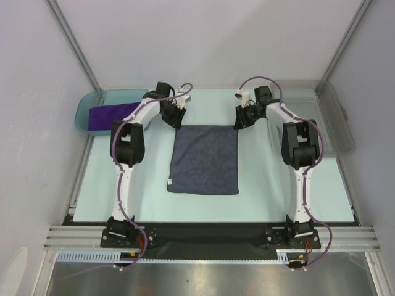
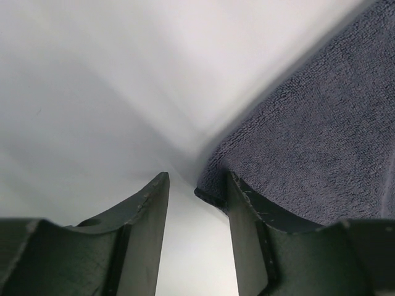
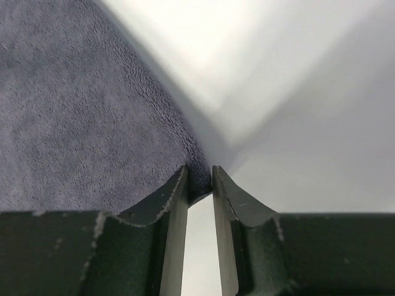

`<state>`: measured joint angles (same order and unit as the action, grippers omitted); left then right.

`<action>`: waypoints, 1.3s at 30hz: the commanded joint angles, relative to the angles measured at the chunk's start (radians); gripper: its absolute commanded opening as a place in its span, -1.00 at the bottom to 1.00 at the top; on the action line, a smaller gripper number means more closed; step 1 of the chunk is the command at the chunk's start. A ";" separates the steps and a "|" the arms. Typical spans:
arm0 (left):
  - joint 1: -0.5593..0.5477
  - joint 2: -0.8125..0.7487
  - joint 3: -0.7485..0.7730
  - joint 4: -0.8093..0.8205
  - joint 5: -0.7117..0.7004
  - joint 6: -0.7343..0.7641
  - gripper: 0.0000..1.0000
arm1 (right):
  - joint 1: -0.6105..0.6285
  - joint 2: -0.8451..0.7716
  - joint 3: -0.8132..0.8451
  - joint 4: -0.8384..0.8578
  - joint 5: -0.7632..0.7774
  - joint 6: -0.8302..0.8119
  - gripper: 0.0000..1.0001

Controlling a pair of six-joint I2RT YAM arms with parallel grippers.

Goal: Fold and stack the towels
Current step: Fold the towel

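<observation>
grey-blue towel (image 1: 205,159) lay flat mid-table, nothing folded; left gripper (image 2: 196,179) gaped astride one far corner, right gripper (image 3: 199,169) narrowed round the other, i couldn't tell if clamped; purple towel (image 1: 111,115) sat in the tray (image 1: 82,110)

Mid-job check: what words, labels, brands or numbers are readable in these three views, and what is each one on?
No text can be read in any view.
White tag on the left edge of the grey-blue towel: too small to tell whether it carries print.
Purple towel and teal tray: no markings visible.
Both wrist views: only towel pile and bare surface, no lettering.
</observation>
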<state>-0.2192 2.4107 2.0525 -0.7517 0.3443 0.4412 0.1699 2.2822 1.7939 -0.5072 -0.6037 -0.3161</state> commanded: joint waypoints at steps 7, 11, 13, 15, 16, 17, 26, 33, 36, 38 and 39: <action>0.004 0.041 0.097 -0.041 0.061 0.036 -0.89 | -0.010 0.023 0.064 -0.002 -0.036 -0.021 -0.70; 0.006 0.031 0.112 -0.049 0.099 0.033 -0.99 | -0.020 0.033 0.074 -0.010 -0.050 -0.023 -0.94; 0.014 0.025 0.113 -0.044 0.120 0.028 -0.99 | -0.024 0.037 0.078 -0.013 -0.053 -0.023 -1.00; 0.021 0.028 0.129 -0.047 0.149 0.019 -0.99 | -0.027 0.042 0.081 -0.019 -0.063 -0.026 -1.00; 0.026 0.030 0.136 -0.058 0.156 0.010 -0.99 | -0.030 0.040 0.079 -0.017 -0.068 -0.026 -1.00; 0.030 0.031 0.143 -0.066 0.160 0.008 -0.99 | -0.033 0.039 0.076 -0.016 -0.073 -0.025 -1.00; 0.040 -0.114 0.136 -0.051 0.134 -0.015 -0.99 | -0.061 -0.067 0.056 0.031 -0.076 -0.014 -1.00; 0.043 -0.287 0.136 -0.043 0.121 -0.044 -0.99 | -0.070 -0.246 0.039 0.044 -0.045 -0.014 -1.00; 0.043 -0.370 0.133 -0.048 0.125 -0.055 -0.99 | -0.070 -0.358 0.013 0.071 -0.033 -0.008 -1.00; 0.043 -0.416 0.127 -0.044 0.124 -0.068 -0.99 | -0.069 -0.415 -0.023 0.099 -0.028 -0.006 -1.00; 0.043 -0.464 0.118 -0.041 0.124 -0.074 -0.99 | -0.069 -0.472 -0.031 0.105 -0.024 -0.008 -1.00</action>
<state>-0.1909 2.0888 2.1590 -0.8215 0.4553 0.3901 0.1108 1.9686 1.7897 -0.4690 -0.6529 -0.3153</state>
